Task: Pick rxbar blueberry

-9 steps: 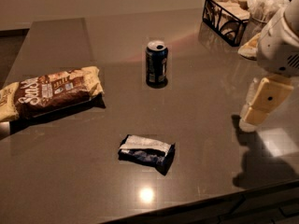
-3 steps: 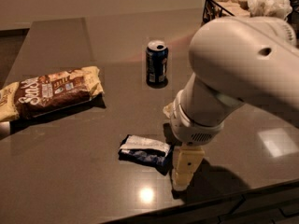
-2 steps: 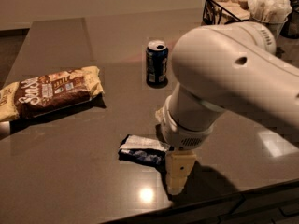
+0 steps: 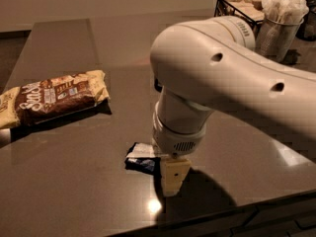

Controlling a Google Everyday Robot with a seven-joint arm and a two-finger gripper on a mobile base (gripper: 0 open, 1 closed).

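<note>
Cream gripper (image 4: 174, 177) sits low over the table (image 4: 59, 181), rxbar blueberry (image 4: 139, 158) right beside it, partly hidden. Grip state: cannot tell.

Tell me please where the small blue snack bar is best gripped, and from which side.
Probably across its short width near the middle, coming straight from above: the snack bar lies flat on the table, so no side offers height. The gripper hangs low over one end, hiding it.

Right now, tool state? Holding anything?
Tool: open or shut cannot be told; down at one end of the rxbar blueberry.
</note>
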